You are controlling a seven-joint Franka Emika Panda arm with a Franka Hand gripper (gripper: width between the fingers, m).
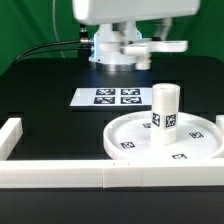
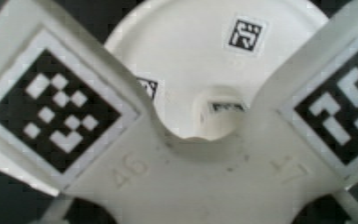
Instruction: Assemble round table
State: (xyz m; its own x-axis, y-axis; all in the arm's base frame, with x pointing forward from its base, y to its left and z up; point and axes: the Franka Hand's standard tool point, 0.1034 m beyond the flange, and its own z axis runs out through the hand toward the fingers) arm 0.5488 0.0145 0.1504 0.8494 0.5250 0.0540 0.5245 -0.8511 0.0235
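The large rimmed disc (image 1: 190, 140) lies on the table at the exterior view's right front. The thick short cylinder (image 1: 164, 108) stands upright on its centre hub. My gripper (image 1: 122, 56) hangs at the back, above the table and apart from the disc. It is shut on the flat cross-shaped piece (image 1: 162, 46), which is lifted off the table. In the wrist view the cross-shaped piece (image 2: 194, 150) fills the picture, with tagged arms on both sides and the tagged disc on the table beyond. My gripper (image 2: 197, 205) is mostly hidden behind it.
The marker board (image 1: 108, 97) lies flat at the table's middle, under and in front of the gripper. A long white wall bar (image 1: 100, 178) runs along the front edge, and another (image 1: 10, 138) stands at the exterior view's left.
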